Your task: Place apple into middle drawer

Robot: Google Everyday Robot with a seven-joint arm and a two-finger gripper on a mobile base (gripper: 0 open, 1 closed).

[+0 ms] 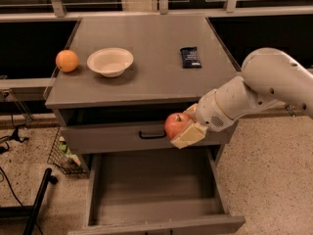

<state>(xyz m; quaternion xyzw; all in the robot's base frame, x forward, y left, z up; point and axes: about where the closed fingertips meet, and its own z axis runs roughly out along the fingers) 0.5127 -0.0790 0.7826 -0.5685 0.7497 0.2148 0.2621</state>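
The red apple (175,124) with a yellowish blush is held in my gripper (183,130), whose pale fingers are shut on it. The white arm reaches in from the right. The apple hangs in front of the closed upper drawer front (117,137) with its black bar handle, above the back right part of the open middle drawer (146,190). The drawer is pulled out and shows a bare grey floor and low side walls.
On the grey cabinet top (151,58) lie an orange fruit (67,60) at the left edge, a white bowl (110,61) beside it and a dark snack packet (190,57) to the right. A wire basket (63,153) and a black bar (36,207) stand on the floor at left.
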